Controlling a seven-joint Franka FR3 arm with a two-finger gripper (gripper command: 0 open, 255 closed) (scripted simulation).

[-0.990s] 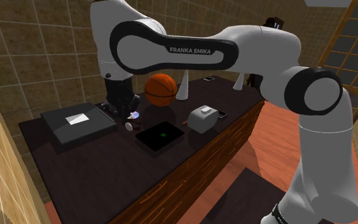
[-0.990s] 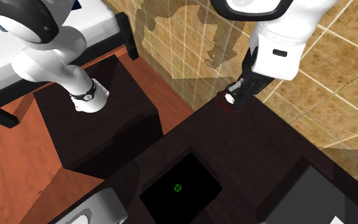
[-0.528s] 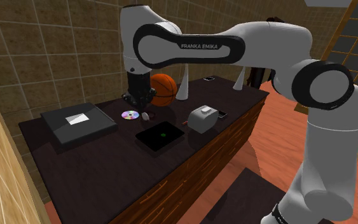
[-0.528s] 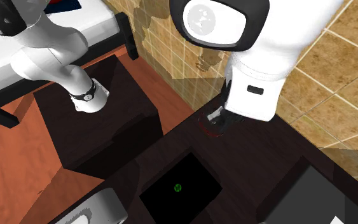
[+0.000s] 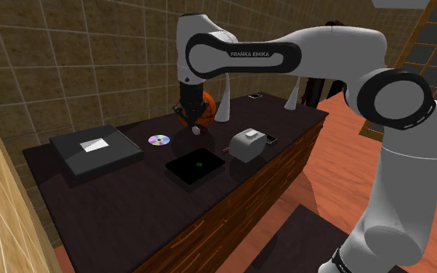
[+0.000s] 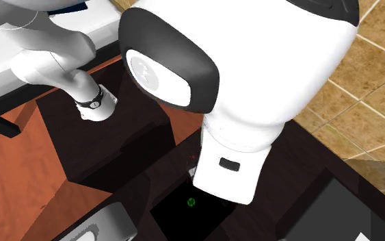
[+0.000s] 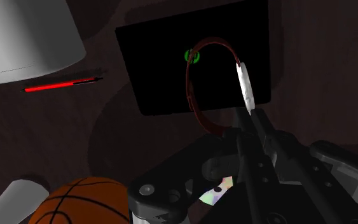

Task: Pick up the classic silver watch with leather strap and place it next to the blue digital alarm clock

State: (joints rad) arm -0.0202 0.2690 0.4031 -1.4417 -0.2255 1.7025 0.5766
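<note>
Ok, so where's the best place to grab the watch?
Pinch the watch by its thin strap, close to the silver case, coming from above, as the gripper holds it now. The strap makes an open loop, so one finger can probably go inside and one outside, and the band is narrow enough to pinch.

From here the bench carries one basketball (image 7: pixel 82 200), one shiny disc (image 5: pixel 159 140), one black pad (image 5: pixel 196 166), one grey boxy device (image 5: pixel 249 144), one flat grey case (image 5: pixel 94 152), two white cones (image 5: pixel 223 111) and one watch (image 7: pixel 244 89).
</note>
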